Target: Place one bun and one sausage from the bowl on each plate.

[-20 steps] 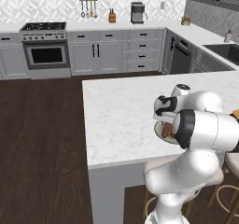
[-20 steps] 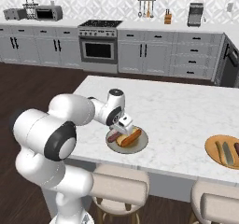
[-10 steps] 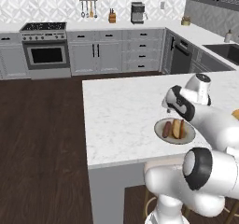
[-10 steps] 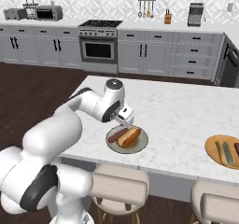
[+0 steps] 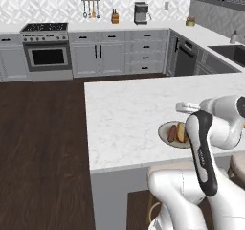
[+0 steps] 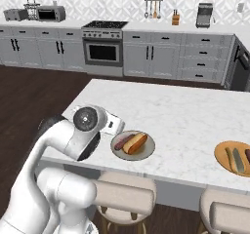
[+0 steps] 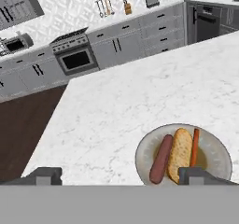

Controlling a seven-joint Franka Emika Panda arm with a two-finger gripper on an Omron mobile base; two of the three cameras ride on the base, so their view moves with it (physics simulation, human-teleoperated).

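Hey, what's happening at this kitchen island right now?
A white robot arm is at the marble counter. Its gripper holds nothing, fingers wide apart, beside a grey-rimmed plate that holds a sausage and a bun side by side. An orange plate farther along the counter holds more pieces.

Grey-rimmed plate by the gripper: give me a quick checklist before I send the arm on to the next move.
1. Round grey-rimmed plate with brown centre holds one orange-tan oblong bun: ok.
2. Same plate holds one dark reddish-brown sausage, lying alongside the bun: ok.
3. Gripper open, nothing between the fingertips: ok.
4. Gripper not touching the food; in the right base view it sits off the plate's left rim: ok.
5. Thin orange-red strip on the bun's other side: cannot tell what it is.
6. Flat orange-brown plate has its bun and sausage: cannot tell; oblong pieces lie on it, cut off by the picture's edge.
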